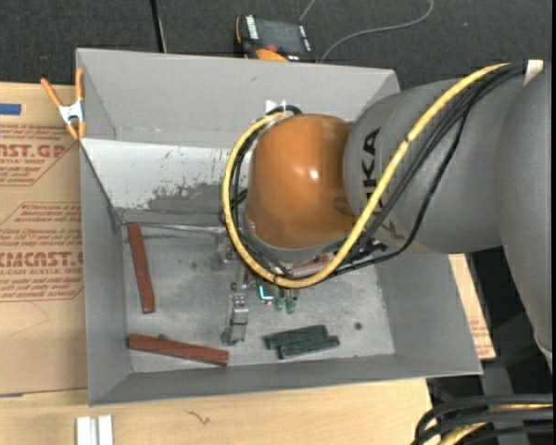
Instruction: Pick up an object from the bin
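**A:** Where are we on the pick?

**B:** Early. Our arm (445, 174) is down in the bin (213, 91), with the orange wrist cover (296, 179) over the middle of the floor. The jaws hang below it, low and near the bin's near wall. We can't tell if they're released or clenched.

**A:** Anything in them?

**B:** Nothing we can see. Closest candidates are the dark green flat bar (301, 341), on the floor just to their right, and the red-brown stick (178, 349), along the near wall to their left. The second red-brown stick (141, 269) lies well apart by the left wall.

**A:** What's left?

**B:** By our read, all of it: settle on a thing, close, lift clear.
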You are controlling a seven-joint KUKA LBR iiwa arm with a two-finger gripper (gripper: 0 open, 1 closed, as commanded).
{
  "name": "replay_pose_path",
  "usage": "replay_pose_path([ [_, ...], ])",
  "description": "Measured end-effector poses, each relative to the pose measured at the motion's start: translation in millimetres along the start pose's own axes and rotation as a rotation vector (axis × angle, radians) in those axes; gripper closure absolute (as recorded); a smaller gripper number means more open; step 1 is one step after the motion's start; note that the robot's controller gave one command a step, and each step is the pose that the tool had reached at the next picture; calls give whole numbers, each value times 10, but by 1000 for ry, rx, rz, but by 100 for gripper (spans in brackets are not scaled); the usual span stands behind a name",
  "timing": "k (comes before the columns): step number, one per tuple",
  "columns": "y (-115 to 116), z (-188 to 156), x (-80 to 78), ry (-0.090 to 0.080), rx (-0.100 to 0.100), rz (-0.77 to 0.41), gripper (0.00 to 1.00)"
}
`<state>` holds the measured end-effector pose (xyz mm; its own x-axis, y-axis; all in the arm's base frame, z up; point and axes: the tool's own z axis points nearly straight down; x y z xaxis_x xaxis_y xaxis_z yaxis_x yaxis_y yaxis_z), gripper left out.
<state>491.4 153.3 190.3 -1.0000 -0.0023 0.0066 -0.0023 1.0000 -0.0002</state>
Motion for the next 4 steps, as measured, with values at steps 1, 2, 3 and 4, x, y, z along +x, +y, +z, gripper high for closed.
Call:
replay_pose_path([
  [1,75,603,51,0,1,-66,0],
  [2,392,1102,67,-2,-1,117,0],
  [3,379,1088,54,-5,-1,119,100],
  [4,242,-688,-8,-15,-4,54,100],
])
